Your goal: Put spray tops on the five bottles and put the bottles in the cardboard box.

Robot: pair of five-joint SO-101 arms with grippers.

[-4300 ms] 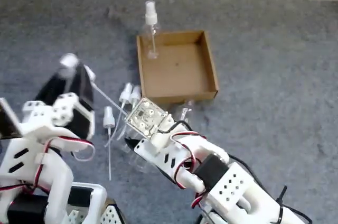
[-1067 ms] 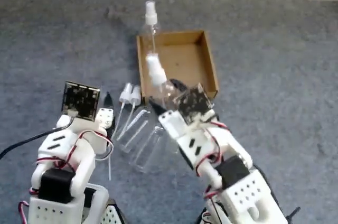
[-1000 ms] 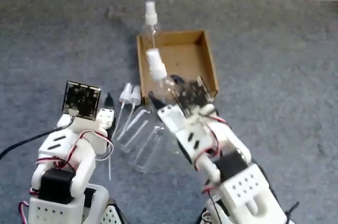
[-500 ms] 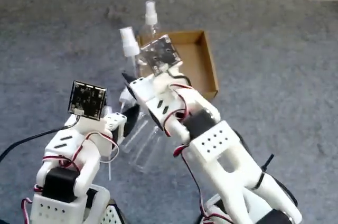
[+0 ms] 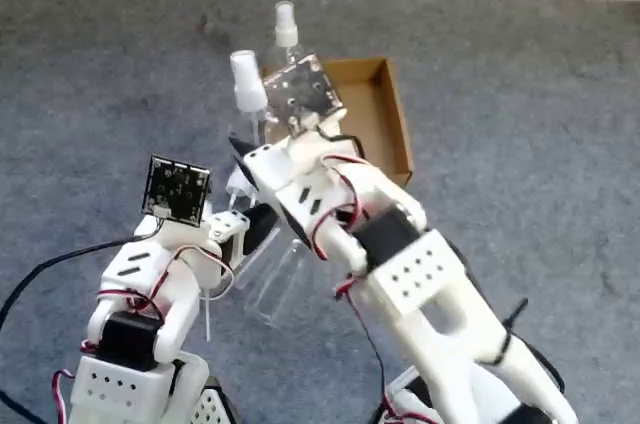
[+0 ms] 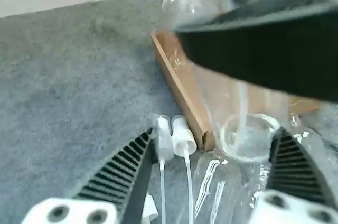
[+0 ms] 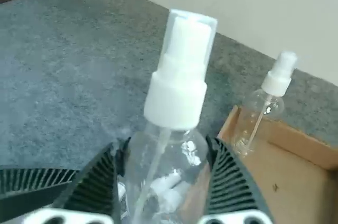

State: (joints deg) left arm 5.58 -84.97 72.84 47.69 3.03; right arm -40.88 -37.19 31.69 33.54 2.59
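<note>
Two pincers: one clamped on a bottle, the other spread and holding nothing.
Right pincer (image 7: 163, 182): closed around the body of a clear bottle, which it holds up off the tabletop (image 5: 520, 144).
Held bottle (image 7: 177, 102): roughly upright, with a white spray top on its neck and the thin tube running down inside. In the high view it sits over the left wall of the cardboard box.
Left pincer (image 6: 211, 176): jaws wide apart, low over the loose parts. It is closer to the tabletop's near edge than the box is.
Loose spray tops (image 6: 182, 139): three white ones lying on the tabletop, two side by side just beside the box's near-left corner and one closer to the near edge. Their tubes trail toward the near edge.
Uncapped bottles (image 5: 285, 279): clear, lying on their sides between the two arms, on the near side of the box. How many there are cannot be told.
Cardboard box (image 5: 398, 114): shallow and open-topped, set toward the tabletop's far edge.
Boxed bottle (image 5: 287, 39): stands upright in the box's far-left corner with its spray top on.
Tabletop: grey with a carpet-like texture.
</note>
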